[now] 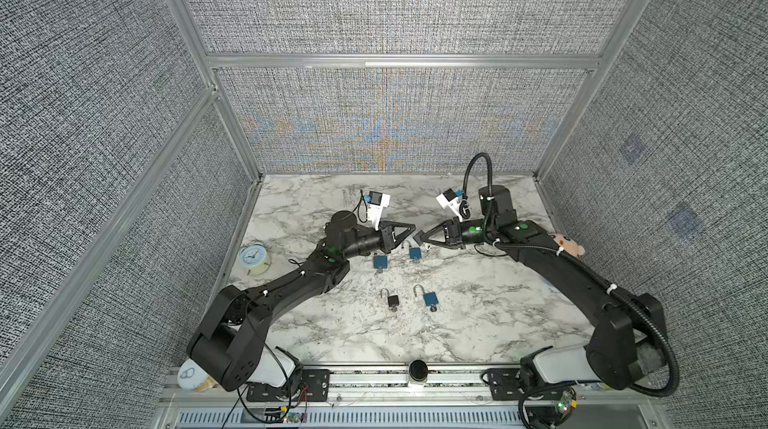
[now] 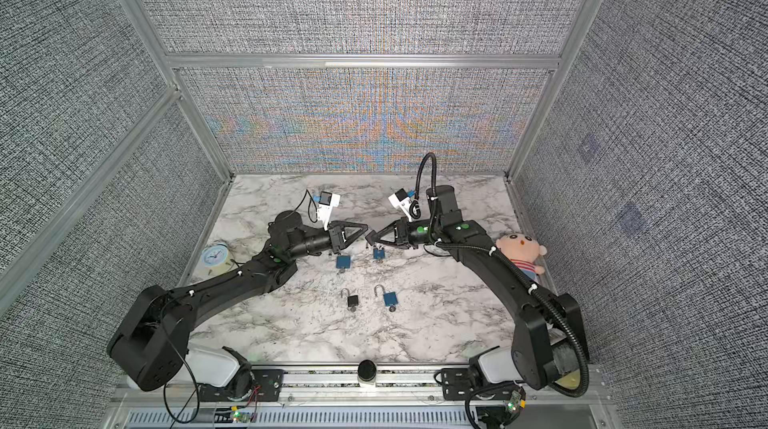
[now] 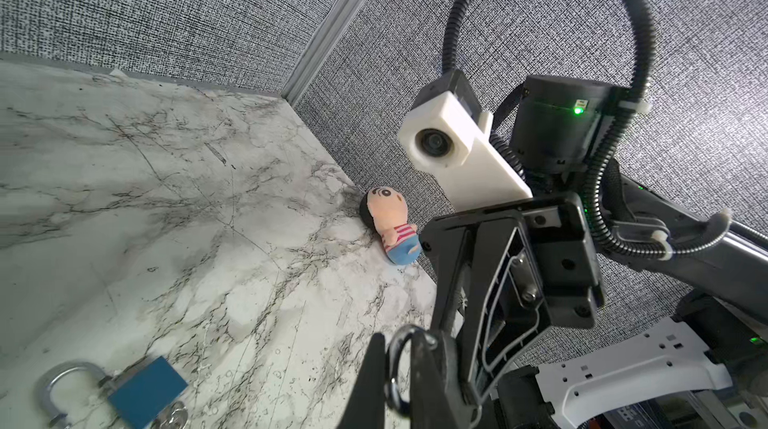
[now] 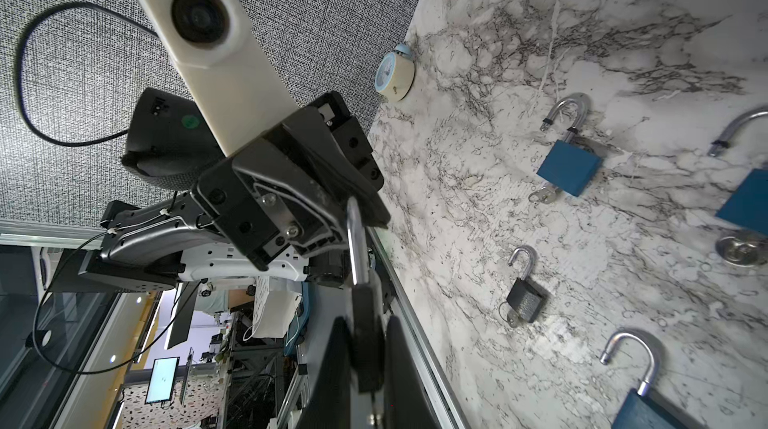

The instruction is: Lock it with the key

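The right fingers (image 4: 405, 377) are clamped on the body of a black padlock (image 4: 365, 339), held in the air above the middle of the tabletop (image 1: 478, 323). The left fingers (image 4: 324, 181) pinch the top of its shackle (image 4: 353, 240), so the two arms meet tip to tip. Whether a key sits in it is hard to tell. A blue padlock (image 1: 431, 299) lies on the tabletop, nearer the front.

Black padlock (image 4: 365, 335) unreadable in top views, buried between left pincer (image 1: 412, 229) and right pincer (image 1: 420, 236). Doll (image 1: 567, 242) half behind right arm (image 1: 552, 269). Near-right blue padlock (image 4: 652, 412) clipped by frame edge.
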Controlling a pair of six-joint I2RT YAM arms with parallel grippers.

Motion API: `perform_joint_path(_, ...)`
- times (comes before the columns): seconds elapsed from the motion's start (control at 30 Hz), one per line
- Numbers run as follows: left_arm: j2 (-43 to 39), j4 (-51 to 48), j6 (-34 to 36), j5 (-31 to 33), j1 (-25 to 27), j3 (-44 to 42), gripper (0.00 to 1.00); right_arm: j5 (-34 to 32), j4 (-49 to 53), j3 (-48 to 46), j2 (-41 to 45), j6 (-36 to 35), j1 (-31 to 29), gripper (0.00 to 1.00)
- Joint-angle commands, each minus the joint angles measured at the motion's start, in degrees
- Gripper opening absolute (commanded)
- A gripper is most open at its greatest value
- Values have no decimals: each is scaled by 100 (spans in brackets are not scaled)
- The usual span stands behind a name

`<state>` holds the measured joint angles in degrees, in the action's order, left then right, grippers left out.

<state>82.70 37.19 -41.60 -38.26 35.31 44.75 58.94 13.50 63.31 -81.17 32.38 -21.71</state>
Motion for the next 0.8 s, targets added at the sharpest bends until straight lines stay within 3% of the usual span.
perform_joint_path(0.0,3,-634,214,-797,168,-63,0,-163,-1235,73,-7,243,-25,0)
perform_joint_path(0.77,-84,-450,38,-946,354,-444,0,-610,-1685,305,-228,422,-24,0)
